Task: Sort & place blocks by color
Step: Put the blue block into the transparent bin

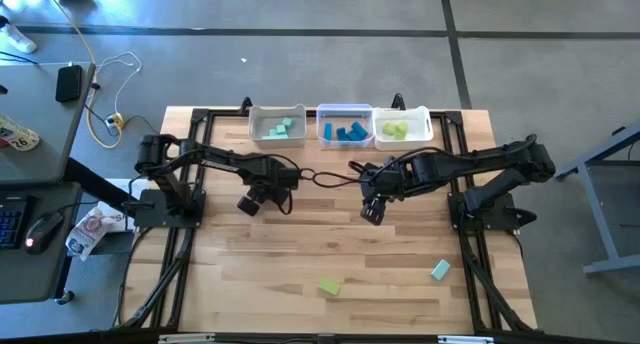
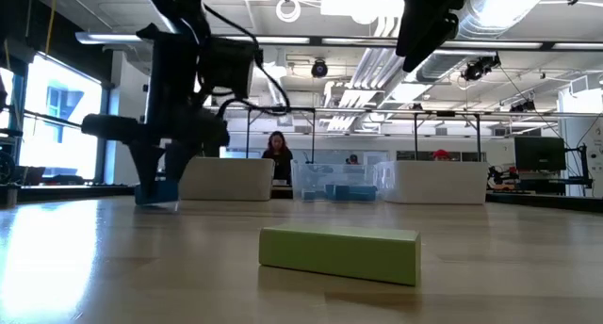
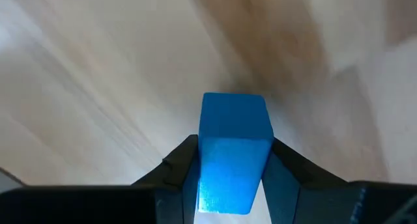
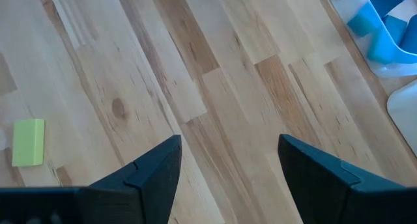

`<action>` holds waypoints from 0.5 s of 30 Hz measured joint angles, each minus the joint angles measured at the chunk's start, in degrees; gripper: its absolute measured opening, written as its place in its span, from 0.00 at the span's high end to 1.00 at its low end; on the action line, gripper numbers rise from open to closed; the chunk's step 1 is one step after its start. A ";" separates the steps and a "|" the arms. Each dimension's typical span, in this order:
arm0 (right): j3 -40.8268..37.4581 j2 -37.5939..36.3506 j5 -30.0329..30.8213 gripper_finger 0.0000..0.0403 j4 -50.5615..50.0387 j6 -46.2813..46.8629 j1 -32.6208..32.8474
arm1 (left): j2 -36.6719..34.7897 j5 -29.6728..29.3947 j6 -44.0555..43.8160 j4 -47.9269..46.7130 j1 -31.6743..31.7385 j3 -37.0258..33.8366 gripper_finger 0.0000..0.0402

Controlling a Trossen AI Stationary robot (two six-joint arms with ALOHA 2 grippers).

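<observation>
Yellow-green bar (image 2: 339, 254) up front waits on the tabletop (image 1: 300, 244), pale teal block (image 1: 440, 271) too. Left gripper (image 3: 231, 185) pinches a blue block (image 3: 233, 149); right gripper (image 4: 228, 165) hangs spread. Three bins (image 1: 340, 126) already hold sorted blocks — nearly done, I'd say.

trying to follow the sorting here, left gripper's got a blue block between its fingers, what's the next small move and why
Probably lift. The left gripper has its fingers closed against both sides of the blue block, low over the wooden table. Raising it clears the way toward the middle bin, which already holds blue blocks. The right gripper hangs open, empty.
</observation>
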 joint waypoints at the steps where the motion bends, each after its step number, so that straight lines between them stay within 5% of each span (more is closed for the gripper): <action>1: 0.00 0.00 0.00 0.40 0.00 0.00 0.00 | -0.94 0.70 -0.05 0.92 0.02 0.00 0.75; 15: 0.00 0.00 -0.05 0.40 -0.01 -0.07 0.00 | -8.02 4.79 1.21 27.77 3.75 0.00 0.75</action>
